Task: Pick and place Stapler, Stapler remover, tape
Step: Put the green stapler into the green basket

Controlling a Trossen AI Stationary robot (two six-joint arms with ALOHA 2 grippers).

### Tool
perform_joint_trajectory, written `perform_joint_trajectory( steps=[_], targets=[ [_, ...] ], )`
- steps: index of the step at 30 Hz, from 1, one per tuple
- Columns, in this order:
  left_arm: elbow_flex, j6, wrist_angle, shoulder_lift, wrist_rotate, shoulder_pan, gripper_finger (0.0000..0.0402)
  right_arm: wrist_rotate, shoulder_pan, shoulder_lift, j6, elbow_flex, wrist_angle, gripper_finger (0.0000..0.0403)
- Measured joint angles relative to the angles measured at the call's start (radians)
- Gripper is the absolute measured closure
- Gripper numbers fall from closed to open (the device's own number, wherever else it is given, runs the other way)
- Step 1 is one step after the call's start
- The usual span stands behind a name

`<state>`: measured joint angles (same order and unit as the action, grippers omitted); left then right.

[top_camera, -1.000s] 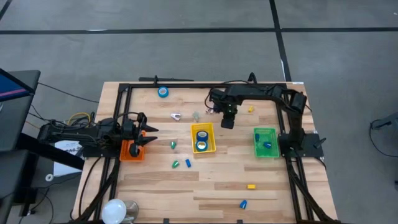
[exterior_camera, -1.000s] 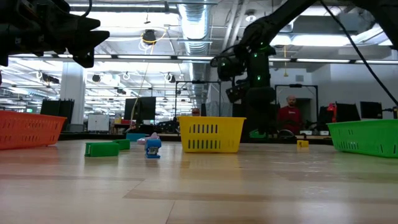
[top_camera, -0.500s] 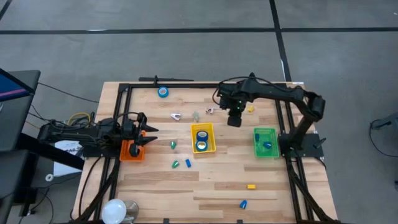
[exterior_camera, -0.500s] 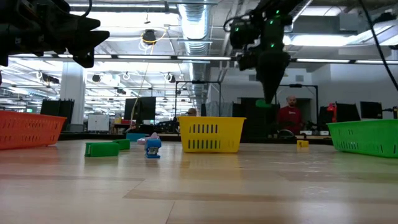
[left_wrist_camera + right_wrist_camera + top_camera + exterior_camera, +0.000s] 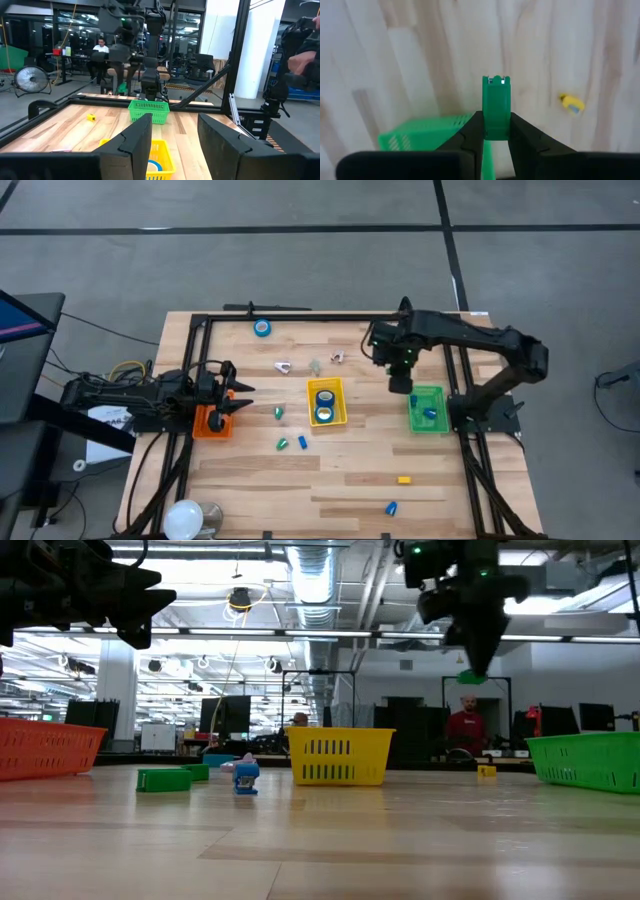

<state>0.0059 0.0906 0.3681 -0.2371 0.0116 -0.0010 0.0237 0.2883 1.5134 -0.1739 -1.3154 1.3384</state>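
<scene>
Gripping a green stapler point(image 5: 496, 105), right gripper point(image 5: 496, 134); base hidden.

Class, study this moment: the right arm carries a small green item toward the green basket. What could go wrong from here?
1. The right gripper pinches only the green piece's lower end; it could slip out.
2. It hangs high near the green basket's edge; an early release may miss or bounce out.
</scene>
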Motion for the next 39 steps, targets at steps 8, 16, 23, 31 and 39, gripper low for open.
perform_joint_trajectory(
  steps=[8,16,23,31,39],
  targets=[
    [0.000,0.000,0.000,0.000,0.000,0.000,0.0252,-0.001,-0.057,-0.095,0.018,0.120,0.061,0.0341],
    [0.000,0.000,0.000,0.000,0.000,0.000,0.0252,-0.056,-0.124,-0.172,0.018,0.234,0.083,0.0341],
    [0.000,0.000,0.000,0.000,0.000,0.000,0.0252,-0.159,-0.207,-0.178,0.018,0.321,0.086,0.0341],
    [0.000,0.000,0.000,0.000,0.000,0.000,0.0252,-0.226,-0.296,-0.177,0.018,0.379,0.063,0.0341],
    [0.000,0.000,0.000,0.000,0.000,0.000,0.0252,-0.289,-0.334,-0.177,0.018,0.388,0.028,0.0332]
  ],
)
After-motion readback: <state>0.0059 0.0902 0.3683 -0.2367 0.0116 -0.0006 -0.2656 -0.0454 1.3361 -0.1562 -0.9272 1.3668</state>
